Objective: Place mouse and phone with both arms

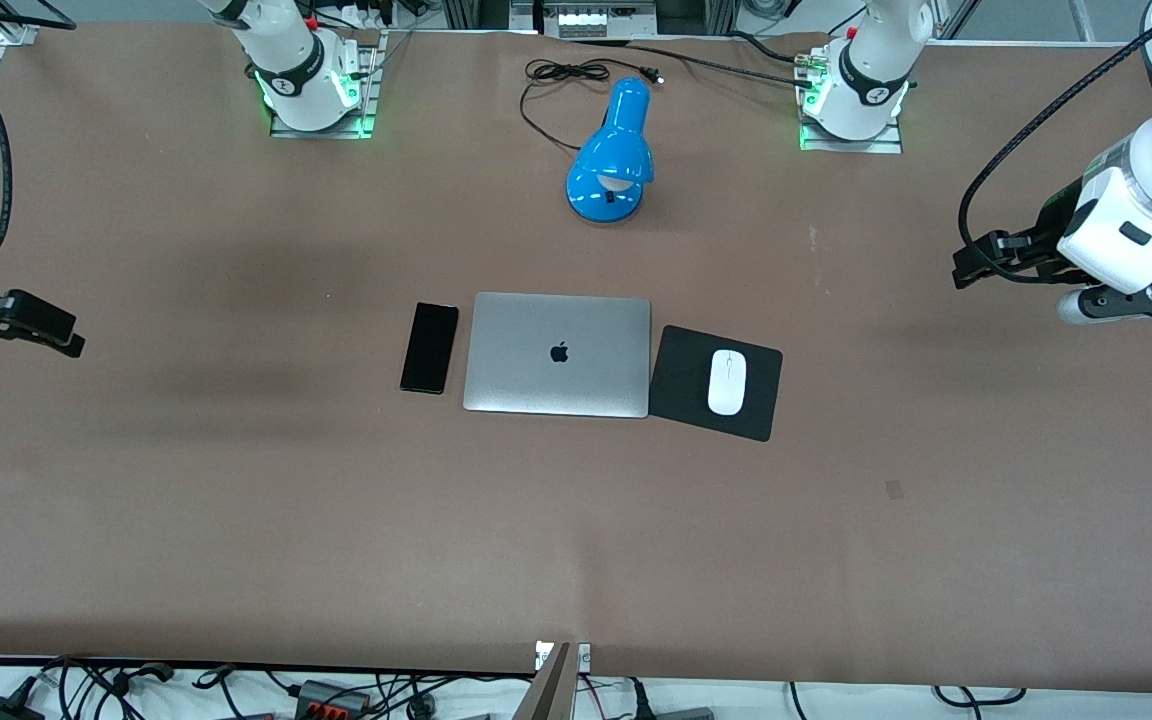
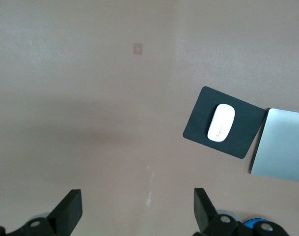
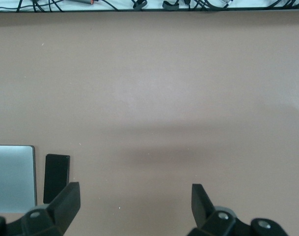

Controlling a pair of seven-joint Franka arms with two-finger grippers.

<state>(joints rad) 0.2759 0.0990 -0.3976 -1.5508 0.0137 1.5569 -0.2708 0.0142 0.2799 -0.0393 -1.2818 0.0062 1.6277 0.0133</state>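
Observation:
The white mouse (image 1: 726, 381) lies on a black mouse pad (image 1: 681, 375), beside a closed silver laptop (image 1: 557, 354) on the left arm's side. The black phone (image 1: 429, 347) lies flat beside the laptop on the right arm's side. My left gripper (image 1: 966, 268) is open and empty, up over the table's left-arm end. In the left wrist view its fingers (image 2: 138, 199) are wide apart, with the mouse (image 2: 221, 122) off to one side. My right gripper (image 1: 71, 342) is open and empty over the right-arm end. In the right wrist view (image 3: 134, 194) the phone (image 3: 56, 178) shows near one finger.
A blue desk lamp (image 1: 612, 155) with a black cord (image 1: 561, 75) lies between the arm bases, farther from the front camera than the laptop. The brown table (image 1: 576, 540) runs wide around the laptop. Cables hang along the table's near edge (image 1: 336, 690).

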